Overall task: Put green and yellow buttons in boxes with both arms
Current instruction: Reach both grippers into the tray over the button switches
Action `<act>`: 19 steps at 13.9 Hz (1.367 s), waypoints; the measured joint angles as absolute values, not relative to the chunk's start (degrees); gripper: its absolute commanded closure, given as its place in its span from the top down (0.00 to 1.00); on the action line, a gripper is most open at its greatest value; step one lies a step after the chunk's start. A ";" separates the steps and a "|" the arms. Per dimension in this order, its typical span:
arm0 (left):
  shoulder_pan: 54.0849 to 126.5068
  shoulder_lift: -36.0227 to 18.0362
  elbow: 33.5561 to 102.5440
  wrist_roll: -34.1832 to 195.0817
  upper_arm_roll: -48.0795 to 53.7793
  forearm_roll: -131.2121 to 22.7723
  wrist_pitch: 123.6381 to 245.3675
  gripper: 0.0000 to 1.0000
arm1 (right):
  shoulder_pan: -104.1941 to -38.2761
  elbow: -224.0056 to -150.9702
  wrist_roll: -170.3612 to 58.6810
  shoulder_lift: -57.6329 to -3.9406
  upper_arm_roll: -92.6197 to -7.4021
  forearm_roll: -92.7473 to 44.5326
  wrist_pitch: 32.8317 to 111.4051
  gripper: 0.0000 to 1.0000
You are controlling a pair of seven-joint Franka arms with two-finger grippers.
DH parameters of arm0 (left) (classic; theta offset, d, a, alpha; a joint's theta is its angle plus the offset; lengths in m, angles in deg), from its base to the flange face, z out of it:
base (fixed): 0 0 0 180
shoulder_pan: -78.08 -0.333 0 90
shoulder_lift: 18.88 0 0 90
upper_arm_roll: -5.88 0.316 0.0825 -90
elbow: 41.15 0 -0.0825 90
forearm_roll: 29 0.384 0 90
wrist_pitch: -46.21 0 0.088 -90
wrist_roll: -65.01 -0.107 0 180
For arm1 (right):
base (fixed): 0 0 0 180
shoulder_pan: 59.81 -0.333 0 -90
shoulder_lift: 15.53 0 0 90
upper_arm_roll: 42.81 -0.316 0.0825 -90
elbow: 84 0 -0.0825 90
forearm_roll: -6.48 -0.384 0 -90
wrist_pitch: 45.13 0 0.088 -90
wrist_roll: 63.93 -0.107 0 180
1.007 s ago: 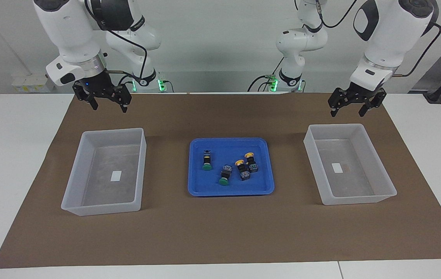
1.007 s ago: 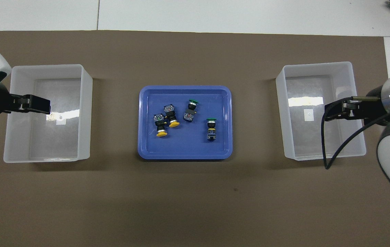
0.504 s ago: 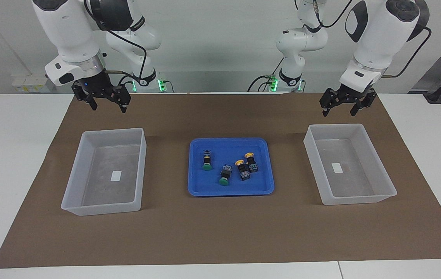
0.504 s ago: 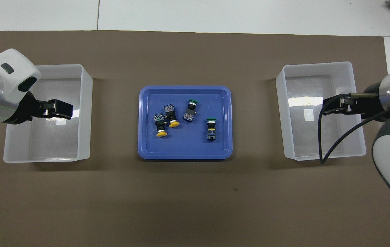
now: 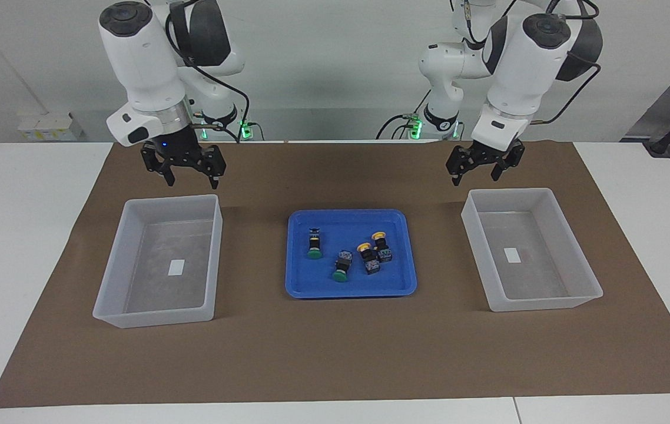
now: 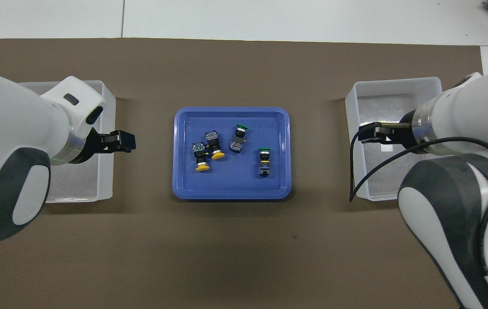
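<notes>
Two green buttons (image 5: 314, 242) (image 5: 341, 266) and two yellow buttons (image 5: 366, 256) (image 5: 381, 244) lie on their sides in the blue tray (image 5: 350, 290). In the overhead view the green ones (image 6: 239, 137) (image 6: 263, 159) lie toward the right arm's end, the yellow ones (image 6: 201, 158) (image 6: 214, 146) toward the left arm's. One box (image 5: 547, 303) (image 6: 106, 171) stands at the left arm's end, the other box (image 5: 155, 318) (image 6: 353, 111) at the right arm's end. My left gripper (image 5: 475, 175) (image 6: 124, 141) hangs open over its box's tray-side wall. My right gripper (image 5: 193, 179) (image 6: 366, 133) hangs open over its box's tray-side wall. Neither holds anything.
A brown mat (image 5: 335, 353) covers the middle of the white table (image 5: 17, 235). The tray (image 6: 231, 193) sits between the two boxes. Each box has only a small white label on its floor. A black cable (image 6: 355, 171) hangs from the right arm's wrist.
Both arms have swung inward from the table's ends toward the blue tray. Their grippers stay open. The buttons have not moved.
</notes>
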State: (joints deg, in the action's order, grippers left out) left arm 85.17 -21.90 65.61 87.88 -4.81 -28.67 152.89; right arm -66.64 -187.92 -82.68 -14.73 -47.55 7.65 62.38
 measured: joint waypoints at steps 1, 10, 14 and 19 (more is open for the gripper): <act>85.71 -21.90 67.02 89.11 -4.83 -28.68 154.85 1.00 | -67.24 -189.00 -83.43 -14.95 -47.54 7.65 64.22 1.00; 92.59 -18.36 76.28 105.48 -4.85 -28.70 173.84 1.00 | -76.14 -194.47 -91.12 -22.33 -47.64 7.64 77.79 1.00; 92.83 -17.83 76.30 106.18 -4.79 -28.70 174.49 1.00 | -78.41 -194.53 -91.59 -26.45 -47.63 7.64 83.72 1.00; 92.83 -17.82 76.99 106.21 -4.78 -28.70 175.01 1.00 | -83.05 -194.57 -94.51 -30.92 -47.61 8.08 90.38 1.00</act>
